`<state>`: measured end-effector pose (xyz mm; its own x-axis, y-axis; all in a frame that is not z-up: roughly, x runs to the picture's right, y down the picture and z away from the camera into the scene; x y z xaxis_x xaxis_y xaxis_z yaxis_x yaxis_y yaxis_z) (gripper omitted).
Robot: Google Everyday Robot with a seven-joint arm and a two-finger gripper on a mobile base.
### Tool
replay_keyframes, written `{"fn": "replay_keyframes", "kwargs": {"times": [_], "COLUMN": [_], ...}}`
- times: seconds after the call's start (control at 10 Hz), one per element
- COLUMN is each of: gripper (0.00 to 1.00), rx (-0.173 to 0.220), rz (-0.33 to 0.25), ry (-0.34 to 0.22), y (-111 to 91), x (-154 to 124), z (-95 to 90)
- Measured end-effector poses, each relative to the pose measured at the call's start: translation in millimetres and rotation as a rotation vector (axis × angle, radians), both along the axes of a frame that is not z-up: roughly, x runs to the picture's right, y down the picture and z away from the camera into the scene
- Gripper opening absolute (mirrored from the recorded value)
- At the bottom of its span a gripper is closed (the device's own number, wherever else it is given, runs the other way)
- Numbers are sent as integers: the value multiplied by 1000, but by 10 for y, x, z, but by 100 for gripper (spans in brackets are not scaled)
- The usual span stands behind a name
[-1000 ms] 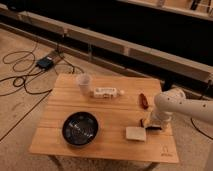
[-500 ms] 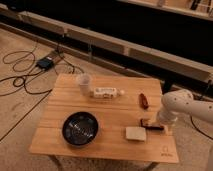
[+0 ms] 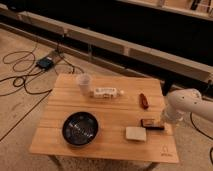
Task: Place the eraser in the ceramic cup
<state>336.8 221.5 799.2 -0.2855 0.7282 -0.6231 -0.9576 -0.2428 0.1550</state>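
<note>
The eraser (image 3: 151, 123) lies flat on the wooden surface (image 3: 112, 112) near its right edge, just beside the cream-white pad (image 3: 135, 133). A second ago the white arm (image 3: 186, 104) leaned in over that spot and covered the little dark block. It has since drawn back to the right, and the block is in plain sight, apparently where it was. The claw (image 3: 163, 120) sits low at the eraser's right end, released and carrying nothing. To my eye that means no grasp has been made and the pick-up is still to come.

The ceramic cup (image 3: 85, 82) stands upright at the far left corner, well apart from the eraser. The white boxy item (image 3: 105, 92) and the reddish-brown oblong thing (image 3: 144, 100) lie between them, and the black bowl (image 3: 80, 128) sits nearer the front left. The whole carry across is still ahead.

The claw blends into the pale bulk of the arm, so I cannot tell whether it touches the eraser or only hovers at its end. The arm runs off the right side of the view, so its base is out of sight. I cannot see into the cup from here
</note>
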Motion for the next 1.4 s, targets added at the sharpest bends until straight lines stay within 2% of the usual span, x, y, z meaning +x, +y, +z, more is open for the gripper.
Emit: {"fn": "replay_keyframes", "kwargs": {"times": [0.2,0.6,1.1,1.4], "gripper": [65,65,65,65], "rx": [-19,-64,-96,-87], "rz": [-10,-19,-17,-12], "ry": [-11,-5,13,17], "y": [69,215,272,191], "x": [61,187,341,367], "z": [-76,-74,94,229]}}
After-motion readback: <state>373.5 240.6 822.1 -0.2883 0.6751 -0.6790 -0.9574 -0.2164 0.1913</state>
